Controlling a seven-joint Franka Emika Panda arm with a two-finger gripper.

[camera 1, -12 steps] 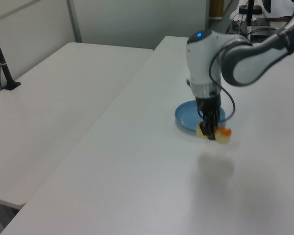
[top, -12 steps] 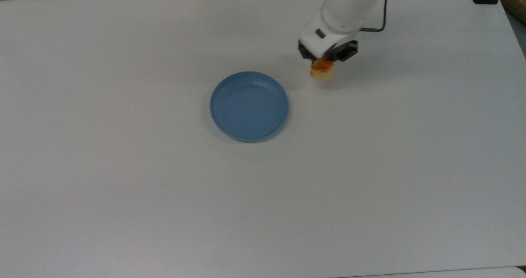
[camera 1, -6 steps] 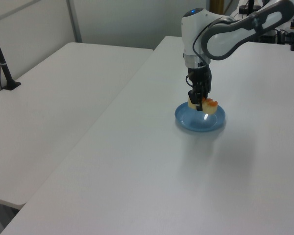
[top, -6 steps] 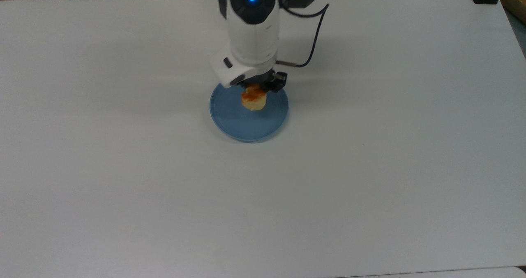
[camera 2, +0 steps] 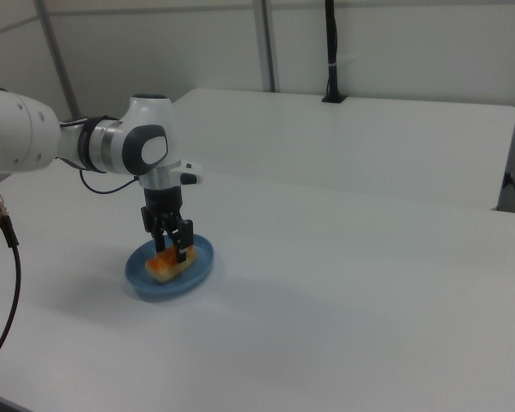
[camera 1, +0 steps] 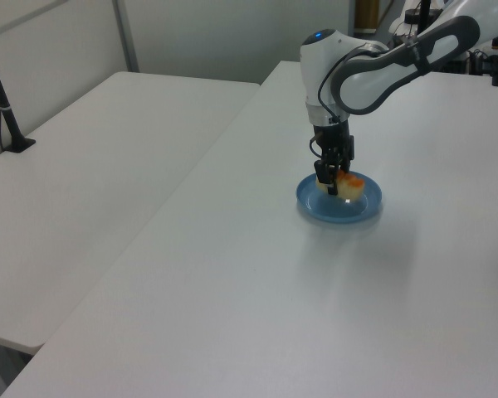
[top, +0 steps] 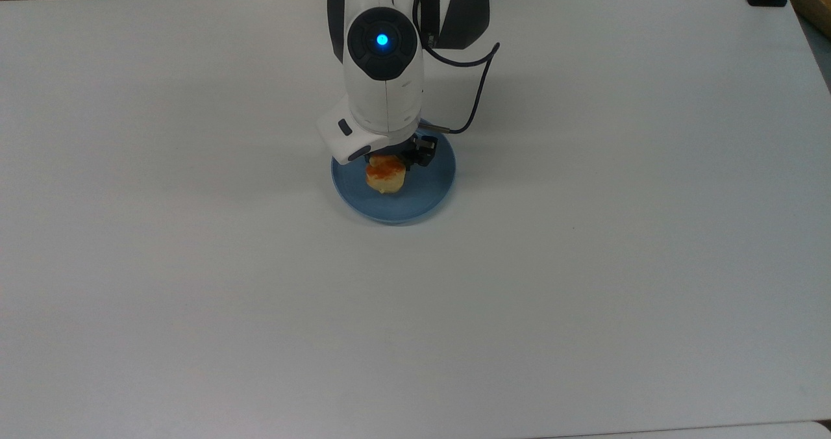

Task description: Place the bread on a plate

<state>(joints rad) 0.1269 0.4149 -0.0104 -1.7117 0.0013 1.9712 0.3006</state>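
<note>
The pale-yellow bread (top: 385, 175) with its orange-brown glazed top sits low inside the round blue plate (top: 431, 195), toward the top view's left half of it. My gripper (top: 389, 163) comes straight down from above and is opening around the bread. In the left view the bread (camera 1: 350, 188) rests at the plate's (camera 1: 362, 215) floor with the gripper (camera 1: 333, 183) on it. The right view shows dark fingers (camera 2: 187, 235) straddling the bread (camera 2: 168, 266) over the plate (camera 2: 142, 281).
The white table (top: 584, 263) spreads bare around the plate. A black cable (top: 479, 95) loops off the wrist beside the plate. A second white table (camera 1: 83, 157) stands alongside, with a black post (camera 1: 2, 99) on it.
The gripper carried the bread from the table on the top view's right over to the plate, then lowered it and shifted slightly toward the top view's left inside the rim.
</note>
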